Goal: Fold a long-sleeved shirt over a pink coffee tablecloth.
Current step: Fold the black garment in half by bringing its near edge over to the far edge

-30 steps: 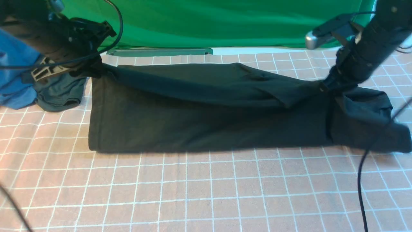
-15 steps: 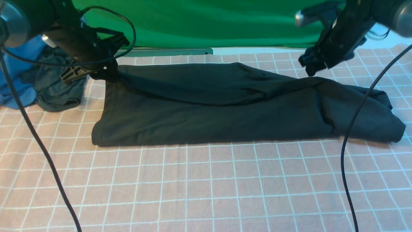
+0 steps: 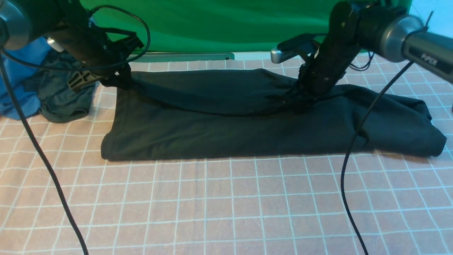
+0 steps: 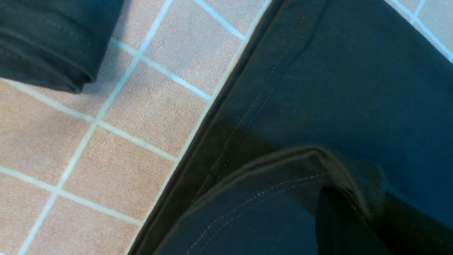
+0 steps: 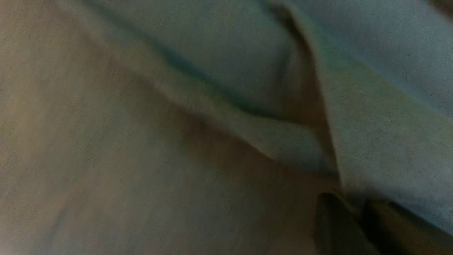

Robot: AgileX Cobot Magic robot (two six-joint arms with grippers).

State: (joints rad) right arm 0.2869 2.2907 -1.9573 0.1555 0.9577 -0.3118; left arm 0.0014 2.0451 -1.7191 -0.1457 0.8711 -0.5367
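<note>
So the shirt (image 3: 230, 131) is lying on the tablecloth (image 3: 226, 205) as a long black band running left to right across the far half, with the near edge flat on the grid. Its right end is bunched up and rumpled.

The left gripper (image 3: 118, 79) is at the shirt's far left corner, jaws clamped shut on the hem and holding that corner a bit off the cloth. In the left wrist view you can see the stitched edge folded over right at the finger.

The right gripper (image 3: 299, 101) is down on the shirt's upper layer, right of centre. From its wrist cam the fingers (image 5: 331, 223) sit almost together with a fold of fabric running in between, so it looks like a pinch, though that view is blurry.

Off to the left, beside the shirt, there's a grey garment (image 3: 63, 102) piled against a blue garment (image 3: 17, 102). A green cloth (image 3: 230, 24) hangs at the back.
</note>
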